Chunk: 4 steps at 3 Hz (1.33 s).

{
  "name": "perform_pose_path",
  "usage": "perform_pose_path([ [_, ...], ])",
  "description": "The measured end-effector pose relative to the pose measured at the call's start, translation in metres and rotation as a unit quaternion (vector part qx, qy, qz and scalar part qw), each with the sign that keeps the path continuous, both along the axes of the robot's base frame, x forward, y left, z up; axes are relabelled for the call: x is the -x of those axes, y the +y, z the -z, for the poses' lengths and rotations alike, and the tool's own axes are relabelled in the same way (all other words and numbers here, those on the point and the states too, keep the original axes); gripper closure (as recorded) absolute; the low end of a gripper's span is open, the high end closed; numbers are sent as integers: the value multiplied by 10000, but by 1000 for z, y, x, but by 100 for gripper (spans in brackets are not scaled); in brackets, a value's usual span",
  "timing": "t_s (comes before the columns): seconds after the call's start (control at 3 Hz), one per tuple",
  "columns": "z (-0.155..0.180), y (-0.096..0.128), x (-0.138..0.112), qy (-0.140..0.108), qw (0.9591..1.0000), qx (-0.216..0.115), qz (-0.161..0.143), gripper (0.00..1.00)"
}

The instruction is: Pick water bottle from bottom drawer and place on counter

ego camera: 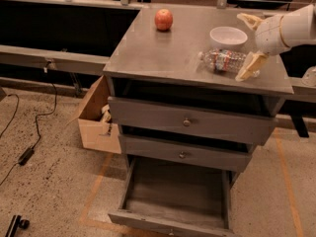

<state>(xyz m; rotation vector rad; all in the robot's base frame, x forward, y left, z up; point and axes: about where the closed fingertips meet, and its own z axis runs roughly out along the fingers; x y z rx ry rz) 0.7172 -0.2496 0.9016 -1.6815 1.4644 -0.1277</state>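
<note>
The water bottle [223,60] lies on its side on the counter [163,53], near the right front, white cap pointing left. My gripper [248,42] is just right of the bottle's base, open, with its tan fingers [249,65] spread apart and nothing between them. The lower finger is next to the bottle's base; I cannot tell whether they touch. The bottom drawer [177,194] is pulled out below and its grey floor is bare.
A red apple [163,19] sits at the back of the counter and a white bowl [228,36] stands just behind the bottle. The two upper drawers [186,122] are partly open. A cardboard box [96,120] stands left of the cabinet, with cables [29,147] on the floor.
</note>
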Motion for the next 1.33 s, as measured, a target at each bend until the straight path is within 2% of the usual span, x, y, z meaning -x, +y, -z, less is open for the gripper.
perform_pose_path([
  [1.0, 4, -10, 3, 44, 9999, -31, 102, 0],
  [1.33, 1, -28, 22, 248, 9985, -440, 197, 0],
])
